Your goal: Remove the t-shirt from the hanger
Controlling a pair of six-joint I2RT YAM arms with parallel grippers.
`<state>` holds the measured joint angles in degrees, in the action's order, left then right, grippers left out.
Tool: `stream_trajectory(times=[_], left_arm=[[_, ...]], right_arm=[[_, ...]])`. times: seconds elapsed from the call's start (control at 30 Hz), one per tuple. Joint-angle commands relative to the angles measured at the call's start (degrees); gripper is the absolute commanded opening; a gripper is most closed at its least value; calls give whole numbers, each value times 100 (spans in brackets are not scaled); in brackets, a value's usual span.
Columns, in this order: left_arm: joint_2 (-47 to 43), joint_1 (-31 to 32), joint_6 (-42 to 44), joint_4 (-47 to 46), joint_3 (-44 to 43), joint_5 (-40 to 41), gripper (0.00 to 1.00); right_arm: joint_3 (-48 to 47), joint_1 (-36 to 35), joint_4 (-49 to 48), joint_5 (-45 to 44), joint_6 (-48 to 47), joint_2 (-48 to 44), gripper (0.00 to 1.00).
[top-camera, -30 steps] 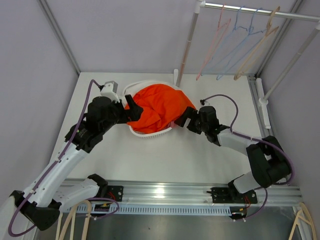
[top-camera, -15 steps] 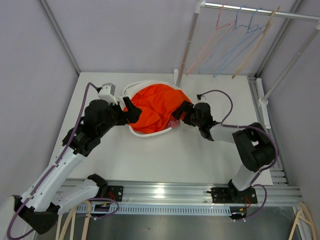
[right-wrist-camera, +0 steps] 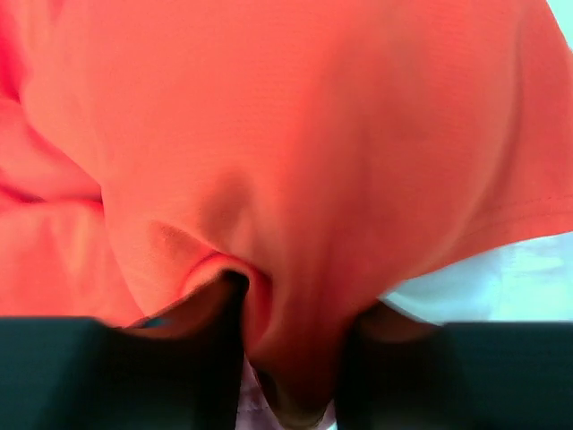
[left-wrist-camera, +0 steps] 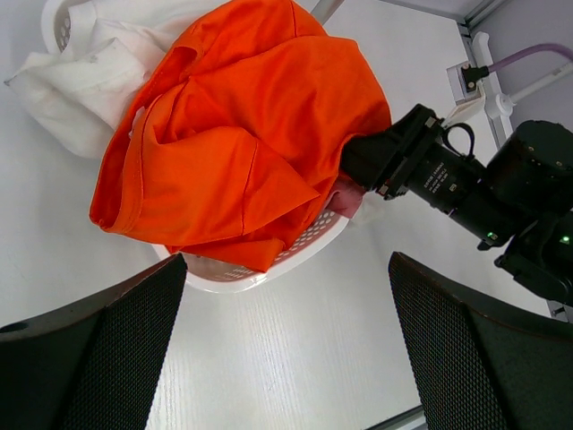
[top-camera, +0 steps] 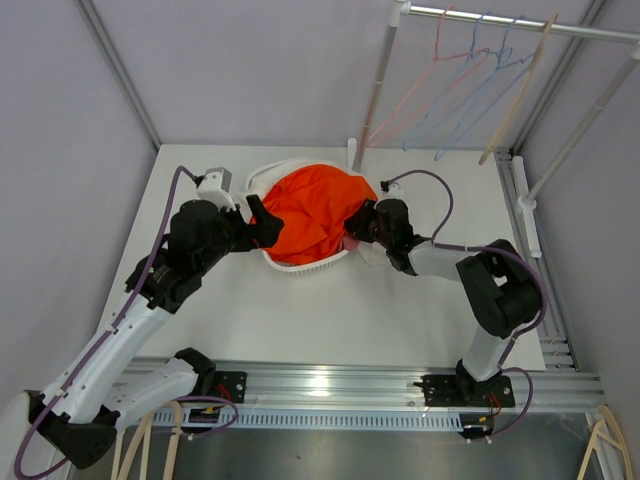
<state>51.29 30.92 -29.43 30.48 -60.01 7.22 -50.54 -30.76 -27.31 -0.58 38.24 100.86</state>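
The orange t-shirt (top-camera: 315, 215) lies bunched in a white basket (top-camera: 300, 268) at the table's middle back. The hanger inside the t-shirt is hidden; a bit of pink cloth (top-camera: 350, 243) peeks out under its right edge. My right gripper (top-camera: 360, 225) is at that right edge, and the right wrist view shows a fold of t-shirt (right-wrist-camera: 286, 134) pinched in this gripper (right-wrist-camera: 291, 358), with dark fingers (right-wrist-camera: 179, 367) on either side. My left gripper (top-camera: 262, 225) hovers open at the basket's left side, nothing between its wide-set pads (left-wrist-camera: 98, 349).
A white cloth (left-wrist-camera: 72, 90) lies in the basket beneath the t-shirt (left-wrist-camera: 242, 116). Several empty hangers (top-camera: 470, 90) hang from a rail (top-camera: 520, 25) at the back right, on a slanted pole (top-camera: 378, 85). Walls close the left and back.
My right arm has reached left to the basket and its jaws have closed on the shirt's right edge. The rail's hangers have swung. The left gripper has barely moved.
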Motion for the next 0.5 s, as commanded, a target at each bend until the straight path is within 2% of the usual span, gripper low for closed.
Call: stream_trajectory(times=[0.0,0.03,0.17,0.2,0.27,0.33,0.47], left_arm=[[-58,-42,87,-226,42,-116,100],[-23,-51,78,-235,51,-142,99],[4,-51,69,-271,60,-221,99],[-5,-51,69,-271,68,-230,99],[-5,-51,60,-262,51,-248,99],[-22,-51,69,-262,68,-248,99],[-75,-51,78,-253,94,-265,99]], right_arm=[[-543,-237,646,-812,-782,-400,42],[-623,-359,796,-986,-957,-470,49],[-746,-466,1166,-1216,-1082,-593,60],[-685,-474,1167,-1260,-1082,-611,60],[-589,-474,1114,-1348,-1047,-672,51],[-422,-474,1009,-1418,-1020,-760,50],[-255,-457,947,-1577,-898,-875,56]])
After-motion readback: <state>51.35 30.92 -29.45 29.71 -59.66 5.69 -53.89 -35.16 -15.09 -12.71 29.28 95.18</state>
